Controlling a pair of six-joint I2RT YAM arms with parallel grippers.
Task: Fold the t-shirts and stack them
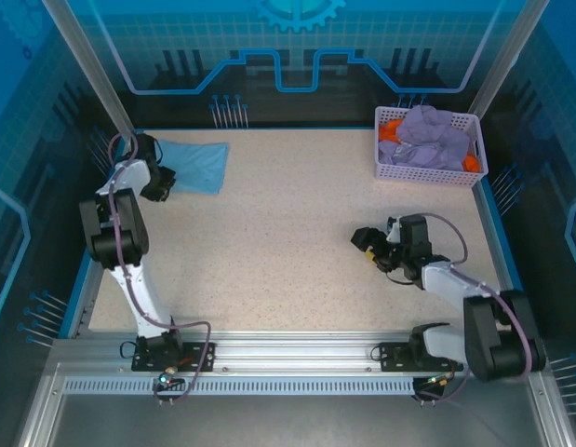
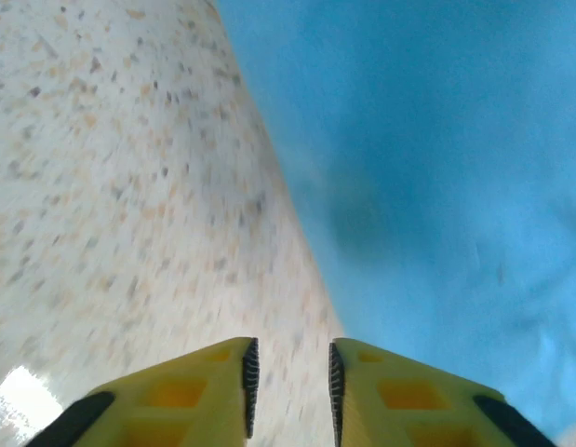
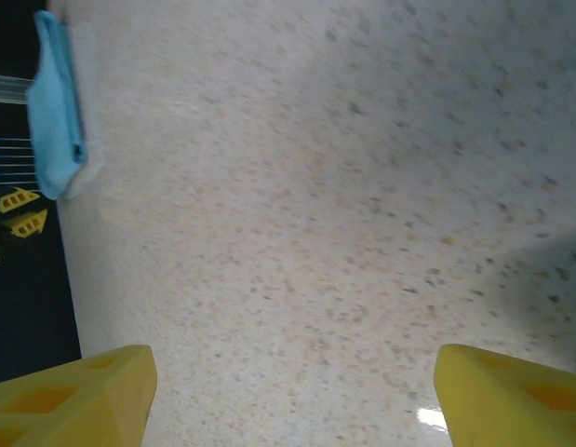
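My left pincer point(image 2: 290, 372) sat slightly apart and empty at the blue shirt's point(image 1: 196, 163) edge, cornered, I'd guess, as the stack's base; my right pincer point(image 3: 292, 372) gaped above the table point(image 1: 288, 233).

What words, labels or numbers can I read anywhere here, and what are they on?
No text can be read anywhere.
Folded light blue t-shirt: plain cloth showing, no lettering visible.
Lavender basket: no label visible.
Blue back wall: a gear drawing and lines, no letters.
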